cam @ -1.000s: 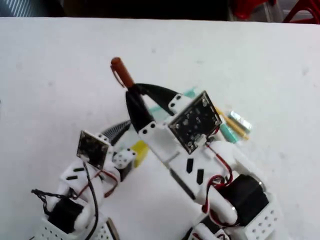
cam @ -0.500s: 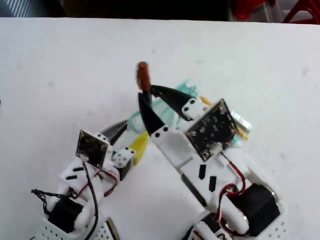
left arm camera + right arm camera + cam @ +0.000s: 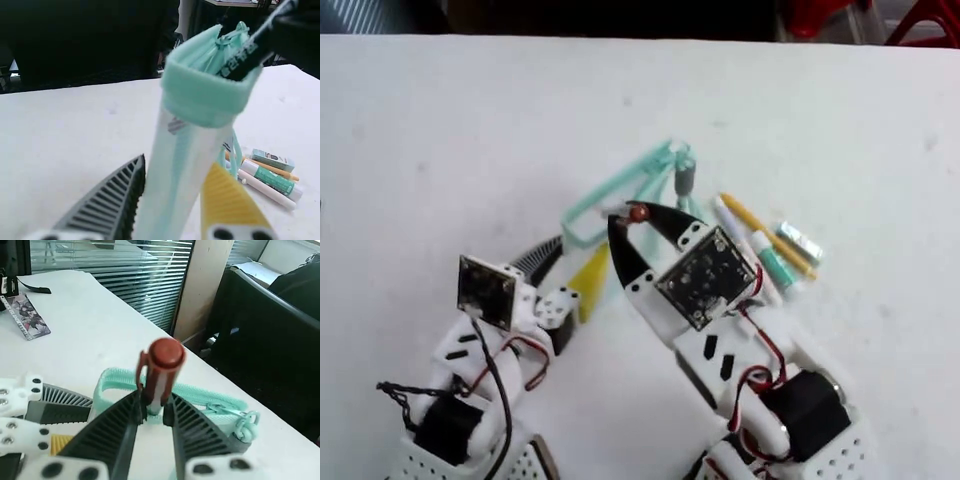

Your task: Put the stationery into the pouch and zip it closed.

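White bench [image 3: 440, 120]: we log left fingers [image 3: 110, 200] pinching mint pouch [image 3: 200, 95], right fingers [image 3: 120, 435] clamped on red-capped pen [image 3: 161, 365] at its mouth; tip hidden.

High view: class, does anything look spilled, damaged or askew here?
Nothing stands out. The mint-green fabric pouch is pinched in the left hand, the red-capped pen sits cap-up in the right hand, and the loose markers lie side by side.
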